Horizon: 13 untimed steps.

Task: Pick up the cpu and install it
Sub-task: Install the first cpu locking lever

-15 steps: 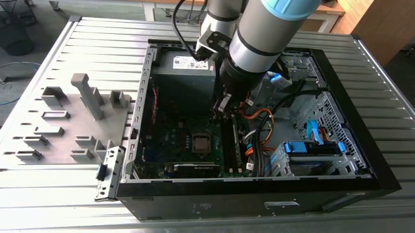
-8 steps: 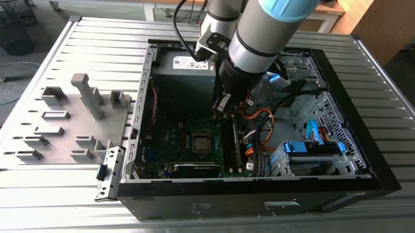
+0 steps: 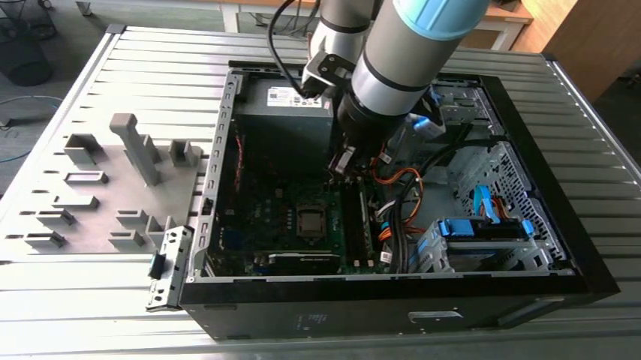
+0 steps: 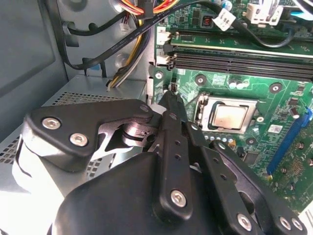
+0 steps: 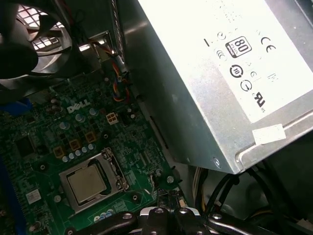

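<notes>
My arm reaches steeply down into the open computer case (image 3: pixel 561 255), my claw (image 4: pixel 168 100) low over the green motherboard (image 5: pixel 49 147) beside the power supply (image 5: pixel 205 83). My fingers are pressed together, pinching nothing. One cpu (image 4: pixel 229 117) sits flat in its socket (image 5: pixel 120 174), just beside my fingertips, not touching. Two memory slots (image 4: pixel 244 61) run nearby.

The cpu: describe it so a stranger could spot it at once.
Look inside the open computer case, at the green motherboard. In its middle sits the cpu, lying flat in a metal socket frame. It is the board's one plain, pale silvery square.
</notes>
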Available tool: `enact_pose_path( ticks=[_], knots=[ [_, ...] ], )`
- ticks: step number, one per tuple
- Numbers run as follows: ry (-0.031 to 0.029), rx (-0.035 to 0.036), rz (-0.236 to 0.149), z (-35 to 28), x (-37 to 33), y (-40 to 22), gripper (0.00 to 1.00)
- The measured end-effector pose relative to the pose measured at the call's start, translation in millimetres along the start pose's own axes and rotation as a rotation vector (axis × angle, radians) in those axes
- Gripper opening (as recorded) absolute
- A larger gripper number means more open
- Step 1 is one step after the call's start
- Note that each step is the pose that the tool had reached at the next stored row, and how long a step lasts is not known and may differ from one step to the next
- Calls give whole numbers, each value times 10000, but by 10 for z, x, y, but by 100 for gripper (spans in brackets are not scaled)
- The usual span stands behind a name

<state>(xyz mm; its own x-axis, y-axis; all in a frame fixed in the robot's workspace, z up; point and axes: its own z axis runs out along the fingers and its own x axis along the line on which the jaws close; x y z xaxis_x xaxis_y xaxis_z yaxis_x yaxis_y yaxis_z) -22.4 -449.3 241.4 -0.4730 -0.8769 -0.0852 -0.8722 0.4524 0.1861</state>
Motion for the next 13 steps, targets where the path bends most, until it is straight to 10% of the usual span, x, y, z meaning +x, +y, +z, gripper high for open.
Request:
enact_pose_path(
  ticks=[13],
  knots=[
    [-12, 28, -15, 64, -1, 34, 11]
  ],
)
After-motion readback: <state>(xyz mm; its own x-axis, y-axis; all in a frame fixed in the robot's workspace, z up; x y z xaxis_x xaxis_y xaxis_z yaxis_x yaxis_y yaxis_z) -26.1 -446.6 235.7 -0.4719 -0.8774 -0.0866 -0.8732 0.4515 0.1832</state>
